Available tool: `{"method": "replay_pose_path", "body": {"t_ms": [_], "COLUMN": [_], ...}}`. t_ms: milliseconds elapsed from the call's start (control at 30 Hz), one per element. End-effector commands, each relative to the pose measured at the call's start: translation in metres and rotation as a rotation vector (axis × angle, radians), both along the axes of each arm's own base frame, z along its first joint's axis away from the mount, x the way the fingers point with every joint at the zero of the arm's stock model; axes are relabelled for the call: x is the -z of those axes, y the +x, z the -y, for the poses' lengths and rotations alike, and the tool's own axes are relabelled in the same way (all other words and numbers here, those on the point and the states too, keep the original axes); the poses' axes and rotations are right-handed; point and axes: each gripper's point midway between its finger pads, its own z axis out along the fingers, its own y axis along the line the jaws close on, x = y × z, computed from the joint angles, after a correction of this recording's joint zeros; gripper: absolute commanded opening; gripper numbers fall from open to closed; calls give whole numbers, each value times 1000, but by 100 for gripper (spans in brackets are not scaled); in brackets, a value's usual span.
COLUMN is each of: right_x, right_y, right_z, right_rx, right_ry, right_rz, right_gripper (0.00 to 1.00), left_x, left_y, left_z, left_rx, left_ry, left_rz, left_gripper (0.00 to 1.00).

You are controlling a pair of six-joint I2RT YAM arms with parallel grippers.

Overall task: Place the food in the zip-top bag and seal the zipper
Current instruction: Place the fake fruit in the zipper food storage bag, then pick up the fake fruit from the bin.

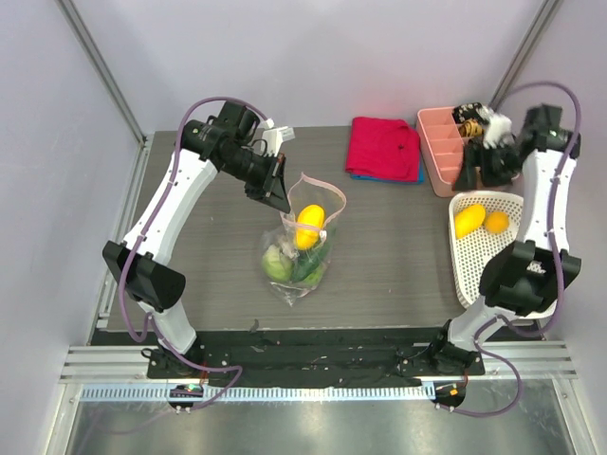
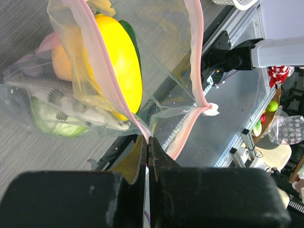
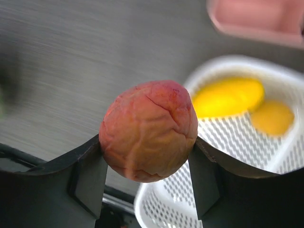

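The red-orange fruit (image 3: 148, 130) is clamped between the fingers of the right gripper (image 3: 148, 159) and is held above the white basket (image 3: 237, 142) at the right edge of the worktop. A yellow fruit (image 1: 469, 220) and an orange fruit (image 1: 496, 221) are seen lying in that basket.

The left gripper (image 2: 146, 142) is pinched together on the pink zipper strip (image 2: 197, 57), so the mouth of the clear bag (image 1: 299, 256) is held lifted and gaping. The bag is set at the middle of the worktop. Its long axis runs from the near edge toward the far edge, with the mouth at the far end. A lemon (image 2: 118, 57) and green pieces are seen inside it.

From the held fruit, the bag's mouth lies to the left, well apart across bare worktop. The right arm is judged the one to carry the fruit over, since the left is taken up at the bag.

No brand, label or writing can be read.
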Motion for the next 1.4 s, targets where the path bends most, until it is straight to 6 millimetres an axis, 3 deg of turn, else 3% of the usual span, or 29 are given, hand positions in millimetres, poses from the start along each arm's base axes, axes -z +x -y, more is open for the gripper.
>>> {"method": "replay_pose_path", "body": {"t_ms": [0, 67, 100, 200, 233, 333, 433, 600, 633, 667, 733, 767, 800, 1000, 1100, 1133, 1233, 1267, 1333, 1367], "right_x": [-97, -127, -134, -153, -156, -145, -125, -93, -86, -86, -82, -84, -85, -129, -146, -144, -129, -124, -102, -93], "right_y": [-30, -28, -34, -37, -41, -53, -59, -62, -65, -76, -86, -89, -92, -84, -59, -36, -10, 6, 20, 27], "right_z": [-143, -180, -208, -257, -285, -329, -354, -379, -381, -389, -389, -387, -386, -362, -329, -296, -247, -209, -167, -130], "right_rx": [-256, -348, -417, -503, -547, -643, -695, -769, -780, -818, -867, -866, -871, -801, -677, -569, -439, -354, -242, -166], "right_ry": [298, 358, 382, 433, 463, 459, 423, 349, 335, 331, 295, 273, 267, 220, 293, 294, 320, 294, 241, 197], "right_rz": [104, 203, 218, 296, 310, 301, 258, 208, 187, 183, 190, 208, 211, 357, 353, 341, 263, 269, 226, 222], "right_gripper": [44, 45, 45, 45, 45, 45, 46, 49, 52, 66, 80, 93, 99, 100, 100, 100, 98, 97, 96, 94], "left_x": [-16, -15, -17, -19, -19, -19, -18, -17, -18, -18, -18, -19, -18, -18, -20, -20, -20, -20, -21, -21], "left_y": [-16, -16, -17, -17, -17, -17, -17, -16, -16, -17, -17, -19, -18, -17, -17, -17, -17, -17, -18, -18], "left_z": [-11, -13, -14, -14, -14, -13, -13, -12, -12, -12, -13, -13, -13, -13, -12, -12, -12, -12, -13, -13], "left_rx": [13, 15, 16, 15, 15, 16, 17, 17, 17, 18, 19, 23, 22, 23, 22, 21, 21, 21, 22, 22], "left_ry": [-3, 3, 0, -5, -6, -9, -13, -13, -14, -15, -15, -18, -15, -17, -22, -23, -22, -21, -21, -20], "left_rz": [10, 14, 18, 24, 27, 25, 22, 20, 22, 24, 27, 30, 29, 32, 38, 38, 36, 37, 40, 40], "left_gripper": [0, 0, 0, 0, 0, 0, 0, 0, 0, 0, 0, 0, 0, 0, 0, 0, 0, 0, 0, 0]}}
